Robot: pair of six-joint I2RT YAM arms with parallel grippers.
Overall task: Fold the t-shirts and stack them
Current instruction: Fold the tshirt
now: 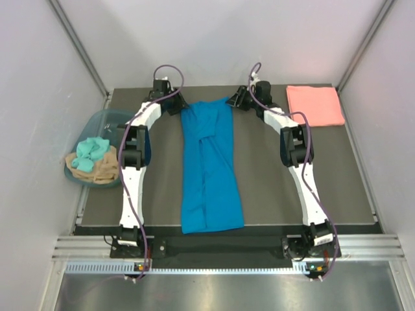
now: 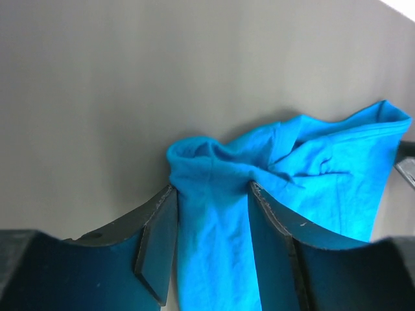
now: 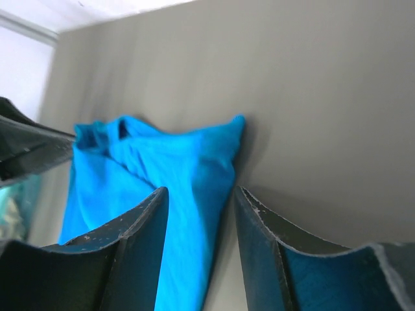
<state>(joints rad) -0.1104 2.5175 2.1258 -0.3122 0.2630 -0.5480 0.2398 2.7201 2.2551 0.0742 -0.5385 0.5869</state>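
The bright blue t-shirt (image 1: 209, 168) lies as a long narrow strip down the middle of the table, its far end bunched. My left gripper (image 1: 178, 105) is at the far left corner of that end. In the left wrist view it (image 2: 211, 186) stands open, with gathered blue cloth (image 2: 214, 246) filling the gap between its fingers. My right gripper (image 1: 235, 100) is at the far right corner. It (image 3: 200, 190) is open too, straddling the shirt's edge (image 3: 194, 214), with bare table showing beside the right finger. The salmon pink t-shirt (image 1: 315, 105) lies folded flat at the far right.
A translucent blue-grey tub (image 1: 97, 120) sits at the table's left edge. It holds teal cloth (image 1: 91, 150) and tan cloth (image 1: 104, 168). White walls close in the left, right and far sides. Both arms reach along the blue shirt's sides.
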